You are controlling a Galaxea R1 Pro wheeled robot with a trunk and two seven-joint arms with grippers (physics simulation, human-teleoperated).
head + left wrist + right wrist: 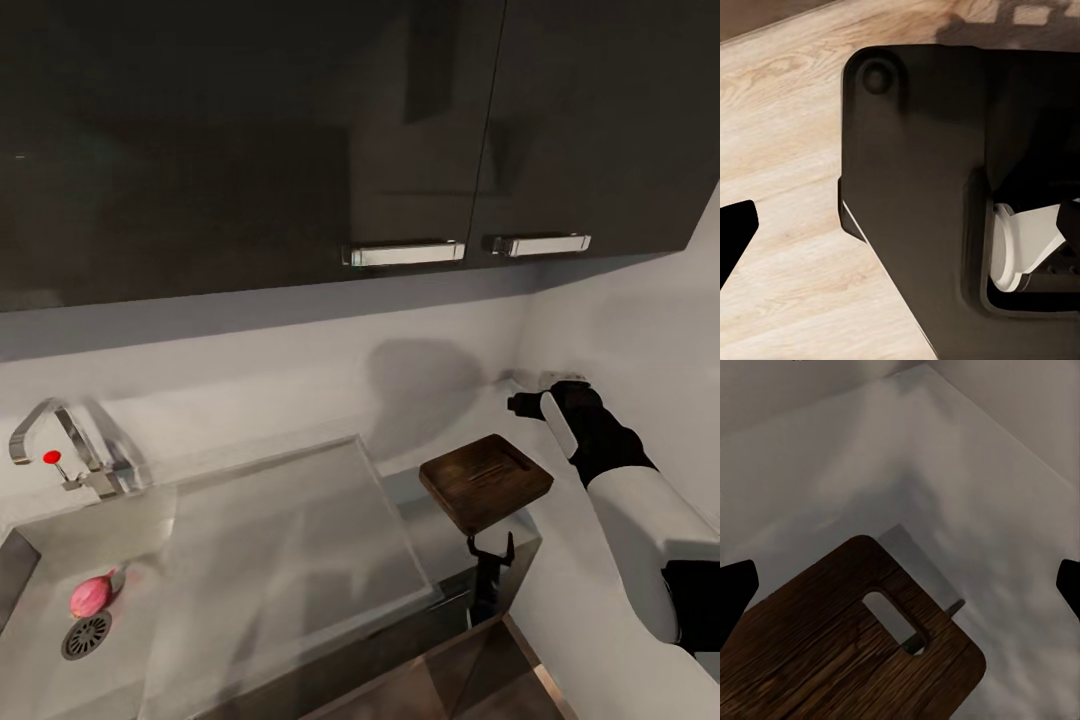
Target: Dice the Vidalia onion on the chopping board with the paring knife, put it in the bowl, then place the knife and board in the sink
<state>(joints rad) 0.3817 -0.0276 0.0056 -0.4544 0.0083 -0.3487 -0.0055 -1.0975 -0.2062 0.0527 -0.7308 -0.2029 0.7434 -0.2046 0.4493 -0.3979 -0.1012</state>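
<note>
We are looking down at the grey countertop (420, 545) in a kitchen corner, with dark wall cabinets (300, 130) hanging above it. The sink (40, 640) is sitting at the left, and its shiny tap (60, 440) with a red dot is standing at the far side of it. The pinkish onion (91, 596) is lying down in the sink, just beside the round drain (87, 635). A flat drainboard (290, 560) is lying to the right of the basin. The dark brown chopping board (485, 482) is resting on the countertop at the right, well apart from the onion. In the right wrist view the chopping board (847, 645) is showing a long handle hole, and 1 corner is sticking out over the counter edge. Our right arm (640, 520) is reaching out past the far right of the board, near the wall corner. Our right gripper (900, 585) is spread wide, and nothing is between its 2 fingers (735, 592). Our left wrist view is showing a wooden floor (787, 150) and the robot's dark base (922, 187), with 2 dark fingertips (735, 229) at the side edges, so we can tell that the left gripper is spread.
</note>
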